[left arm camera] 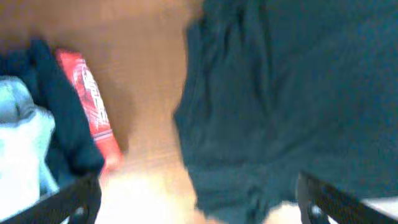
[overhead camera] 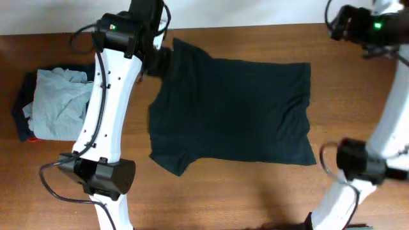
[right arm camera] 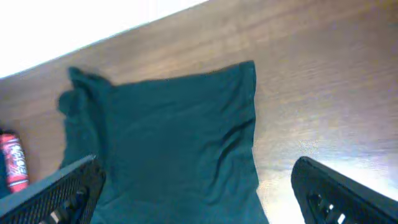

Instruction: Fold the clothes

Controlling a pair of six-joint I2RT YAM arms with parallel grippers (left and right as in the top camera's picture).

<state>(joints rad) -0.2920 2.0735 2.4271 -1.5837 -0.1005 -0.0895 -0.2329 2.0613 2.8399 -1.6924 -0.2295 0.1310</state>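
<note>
The black T-shirt (overhead camera: 233, 112) lies spread flat on the wooden table, its sleeves toward the left. It also shows in the left wrist view (left arm camera: 286, 93) and the right wrist view (right arm camera: 168, 137). My left gripper (left arm camera: 199, 202) hangs open above the shirt's far left sleeve; in the overhead view it is at the table's back (overhead camera: 160, 61). My right gripper (right arm camera: 199, 193) is open and empty, high above the shirt's right edge; the overhead view shows it at the back right corner.
A pile of other garments lies at the left: light grey (overhead camera: 57, 102) on top of navy (left arm camera: 56, 118), with a red-orange piece (left arm camera: 90, 109) beside it. Both arm bases stand at the front edge. The table's back edge (right arm camera: 124, 28) meets a white wall.
</note>
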